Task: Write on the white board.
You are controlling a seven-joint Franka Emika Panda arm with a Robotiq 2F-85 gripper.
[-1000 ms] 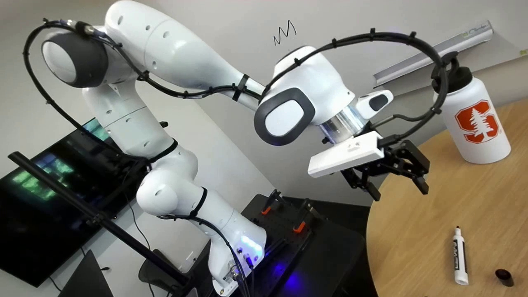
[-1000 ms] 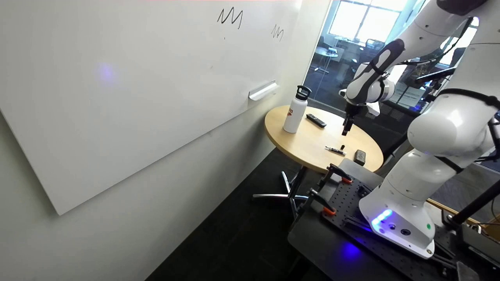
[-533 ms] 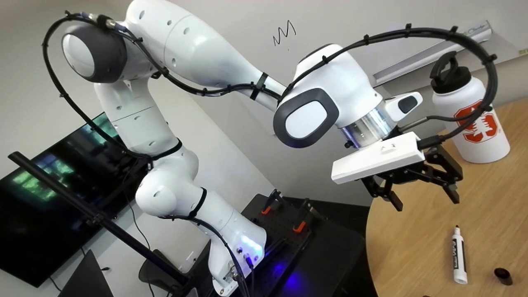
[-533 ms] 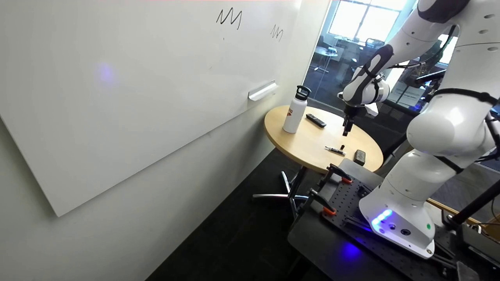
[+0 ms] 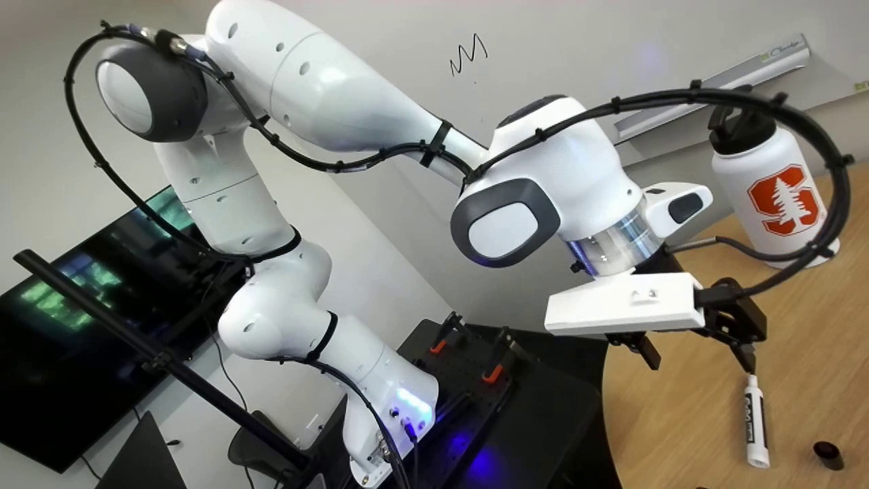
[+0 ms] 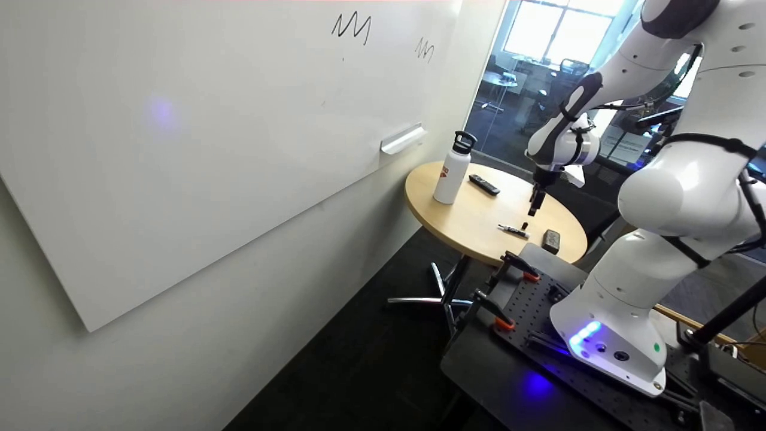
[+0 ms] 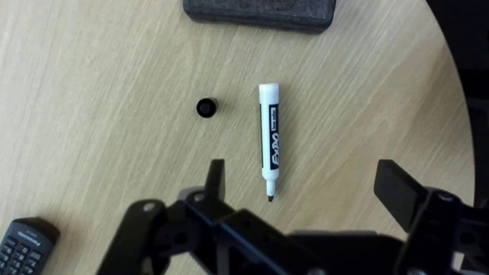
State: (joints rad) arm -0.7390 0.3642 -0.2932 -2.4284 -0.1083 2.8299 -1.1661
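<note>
The white board (image 6: pixel 209 149) fills much of an exterior view, with black zigzag scribbles near its upper right. An uncapped white marker (image 7: pixel 269 133) lies on the round wooden table, its dark tip towards my gripper (image 7: pixel 300 168) in the wrist view. Its black cap (image 7: pixel 206 107) stands separately to the left there. My gripper is open and holds nothing. It hovers above the table; in the wrist view the marker's tip end lies nearer the left finger (image 7: pixel 216 177) than the right. In an exterior view a fingertip (image 5: pixel 747 360) covers the marker's tip.
A dark eraser (image 7: pixel 263 13) lies beyond the marker's blunt end. A black handset (image 6: pixel 484 185) rests near a tall white bottle (image 6: pixel 453 173) on the table (image 6: pixel 479 221). The board's tray rail (image 6: pixel 403 139) juts out above the table. Clamps (image 6: pixel 494 311) stand by the arm's base.
My gripper has moved right over the table and then dropped lower, its white wrist housing levelling out in an exterior view. The jaws have stayed open. Marker, cap and bottle have not moved.
</note>
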